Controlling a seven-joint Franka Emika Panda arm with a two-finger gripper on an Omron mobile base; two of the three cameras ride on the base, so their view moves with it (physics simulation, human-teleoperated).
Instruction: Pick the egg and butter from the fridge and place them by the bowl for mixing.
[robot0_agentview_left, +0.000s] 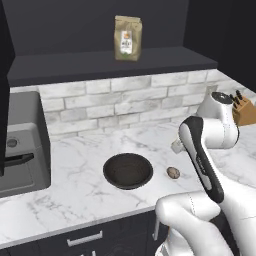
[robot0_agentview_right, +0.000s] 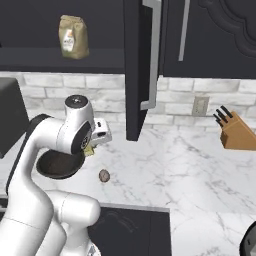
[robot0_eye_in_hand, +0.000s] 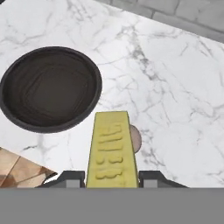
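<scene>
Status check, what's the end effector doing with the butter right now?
End effector shut on yellow rectangular butter stick, above marble counter. Reddish-brown egg already beside dark round bowl. Nothing in the way.

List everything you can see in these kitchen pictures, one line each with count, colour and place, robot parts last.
bowl: one, dark brown-black, on the marble counter.
egg: one, reddish-brown, on the counter to the right of the bowl.
butter: one, yellow stick, held above the counter near the bowl and egg.
paper bag: one, tan with a label, on the dark shelf above the brick wall.
knife block: one, wooden, on the counter at far right.
outlet: one, pale, on the brick wall.
gripper: one, dark fingers shut on the butter.
</scene>
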